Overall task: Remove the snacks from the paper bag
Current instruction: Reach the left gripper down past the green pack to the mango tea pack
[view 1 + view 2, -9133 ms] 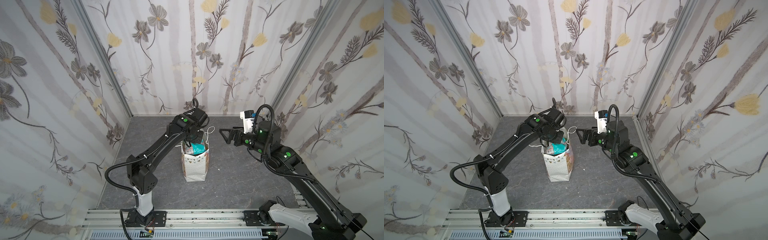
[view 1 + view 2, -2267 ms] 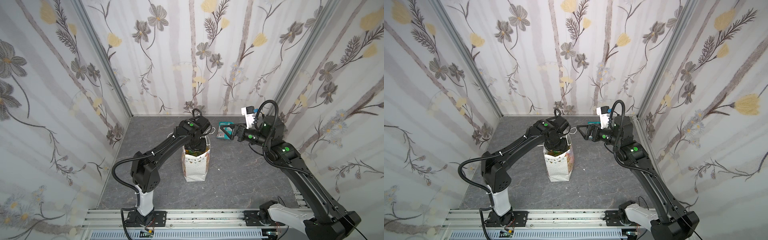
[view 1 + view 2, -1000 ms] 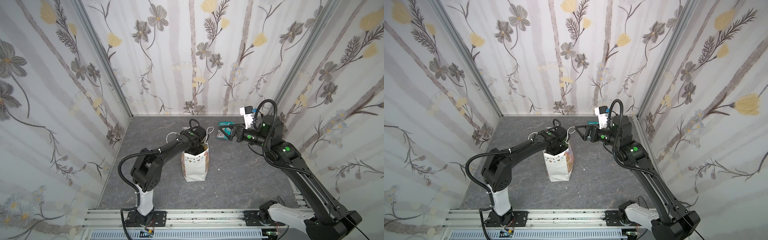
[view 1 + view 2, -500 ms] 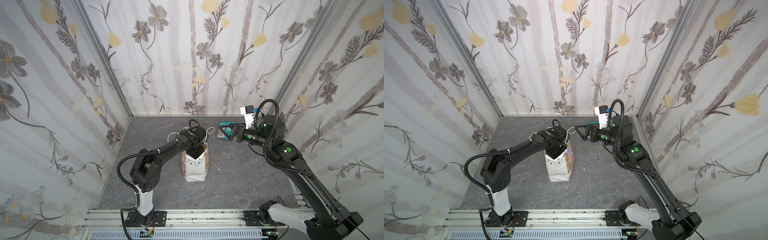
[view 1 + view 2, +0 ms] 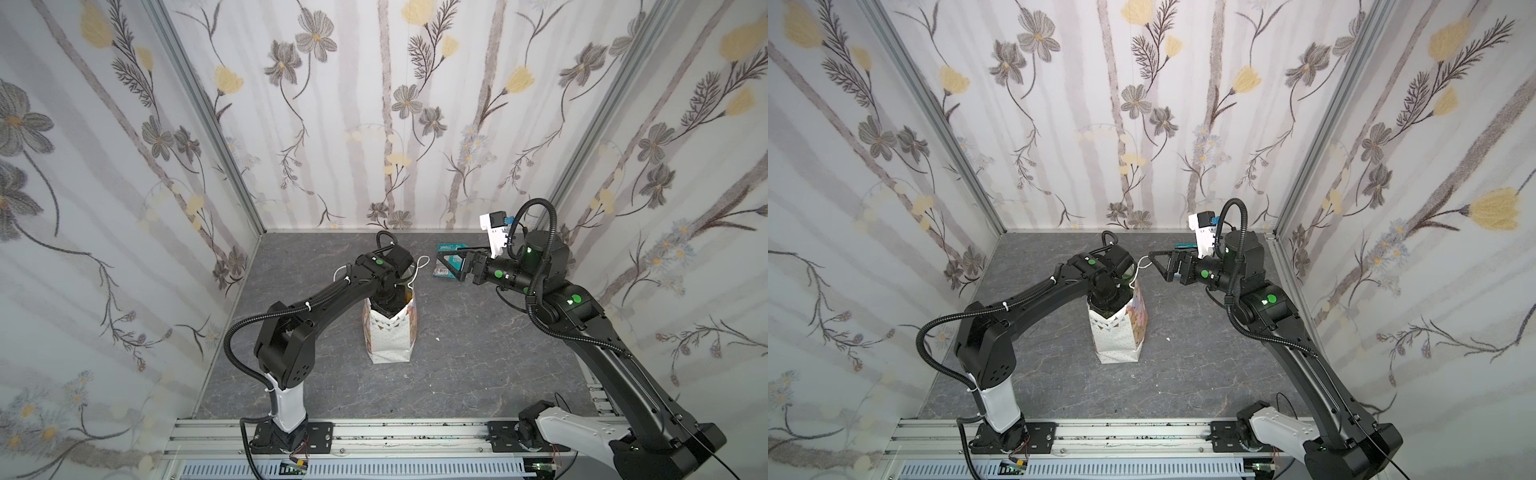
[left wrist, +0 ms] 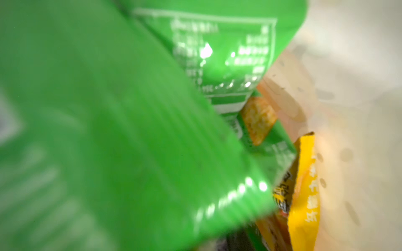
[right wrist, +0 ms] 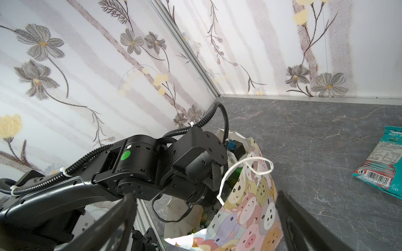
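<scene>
Standing upright mid-table, the white paper bag (image 5: 390,336) with cartoon animal faces has the left gripper (image 5: 385,298) plunged into its mouth. Its fingers are hidden, so I cannot tell whether it is clenched on anything. Inside the bag, the left wrist view shows a blurred green packet (image 6: 130,141) right against the lens, a second green packet (image 6: 217,54) behind it, and a yellow packet (image 6: 304,184) against the paper wall. The right gripper (image 5: 448,266) hovers near the bag's cord handle (image 7: 245,171), jaws spread wide and empty. 1 teal packet (image 7: 385,165) lies flat on the grey table (image 5: 457,353) near the back wall.
</scene>
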You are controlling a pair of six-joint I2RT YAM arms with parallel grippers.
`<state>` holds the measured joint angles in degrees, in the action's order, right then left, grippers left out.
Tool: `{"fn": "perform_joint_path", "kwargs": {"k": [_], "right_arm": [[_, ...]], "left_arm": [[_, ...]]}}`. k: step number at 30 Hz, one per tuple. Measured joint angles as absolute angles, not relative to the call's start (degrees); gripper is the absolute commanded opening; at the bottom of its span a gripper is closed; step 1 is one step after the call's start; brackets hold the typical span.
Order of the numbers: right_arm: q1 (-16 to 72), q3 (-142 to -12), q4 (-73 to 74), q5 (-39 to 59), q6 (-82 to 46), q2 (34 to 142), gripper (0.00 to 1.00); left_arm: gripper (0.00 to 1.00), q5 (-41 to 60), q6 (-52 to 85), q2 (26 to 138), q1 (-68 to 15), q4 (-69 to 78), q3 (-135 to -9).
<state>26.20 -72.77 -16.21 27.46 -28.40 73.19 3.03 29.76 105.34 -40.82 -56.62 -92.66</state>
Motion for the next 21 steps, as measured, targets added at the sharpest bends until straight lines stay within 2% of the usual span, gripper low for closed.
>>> {"fn": "perform_joint_path", "kwargs": {"k": [21], "right_arm": [[26.3,-72.8,-17.8,26.6,-28.4,71.9,0.99]], "left_arm": [[0.0,-0.7,28.4,105.0,-40.5,-62.3,-102.8]]}}
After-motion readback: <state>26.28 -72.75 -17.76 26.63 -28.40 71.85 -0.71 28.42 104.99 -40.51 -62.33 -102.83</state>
